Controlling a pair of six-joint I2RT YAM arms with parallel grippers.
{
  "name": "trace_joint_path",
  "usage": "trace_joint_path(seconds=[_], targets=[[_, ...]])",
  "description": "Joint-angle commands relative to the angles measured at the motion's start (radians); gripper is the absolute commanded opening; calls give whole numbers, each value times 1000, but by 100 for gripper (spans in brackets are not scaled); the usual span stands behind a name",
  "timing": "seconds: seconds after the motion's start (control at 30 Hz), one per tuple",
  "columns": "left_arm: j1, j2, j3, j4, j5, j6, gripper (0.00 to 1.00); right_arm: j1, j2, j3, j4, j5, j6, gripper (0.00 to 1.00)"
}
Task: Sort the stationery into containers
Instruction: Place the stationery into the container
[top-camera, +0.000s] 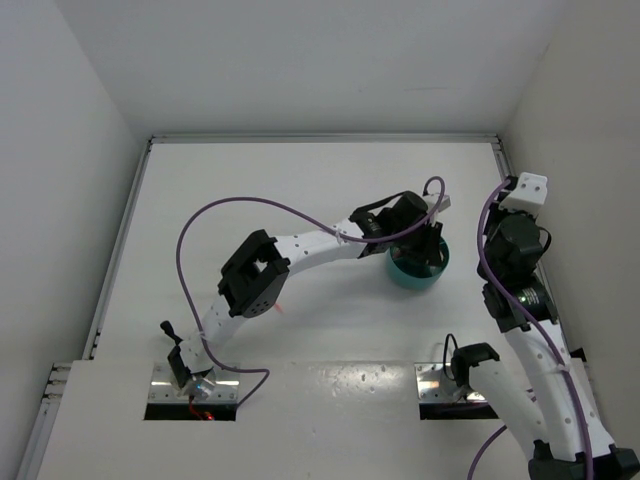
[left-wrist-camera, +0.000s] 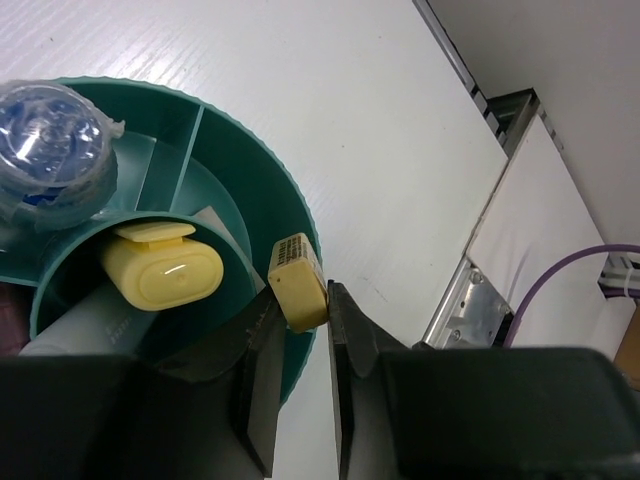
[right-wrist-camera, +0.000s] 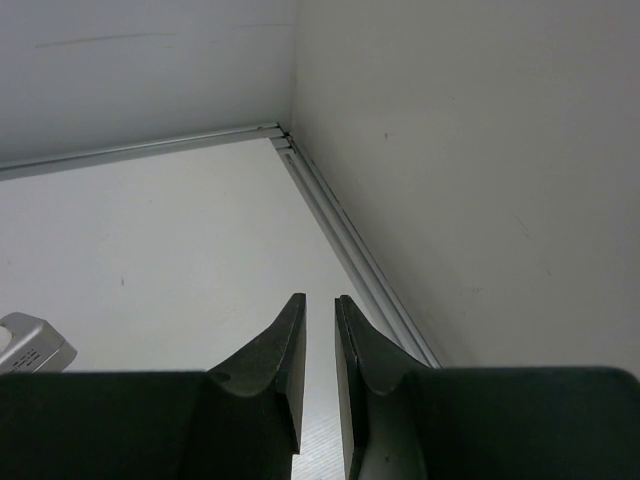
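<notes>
From the top camera my left arm (top-camera: 300, 250) mostly covered the tub (top-camera: 412, 277), so its contents were hidden there. My left wrist cam showed more: the left claw (left-wrist-camera: 305, 300) pinched a tiny yellow piece (left-wrist-camera: 298, 281) right over the tub's rim (left-wrist-camera: 290, 190), with a yellow marker (left-wrist-camera: 162, 272) in the middle cup and a clear-blue tube (left-wrist-camera: 52, 135) in an outer slot. My right claw (right-wrist-camera: 320, 312) was nearly closed on nothing, facing a bare corner.

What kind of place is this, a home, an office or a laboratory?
Probably a laboratory test cell: plain white walls enclose a bare white table, two white robot arms are bolted at its edge, and only a round teal plastic tub stands there.
</notes>
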Motion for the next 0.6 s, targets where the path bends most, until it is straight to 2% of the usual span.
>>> trace_joint_path(seconds=[0.0,0.1,0.23,0.57], targets=[[-11,9,54,11,-14,-15,27,-3,-9,-2,41,-3,11,17],[-11,19,63,2,-14,-15,28,-3,-9,-2,41,-3,11,17],[-11,28,72,-7,-14,-15,35,-3,-9,-11,41,-3,11,17],[-20,28,72,-16,-14,-24,33,-3,-27,-11,41,-3,11,17]])
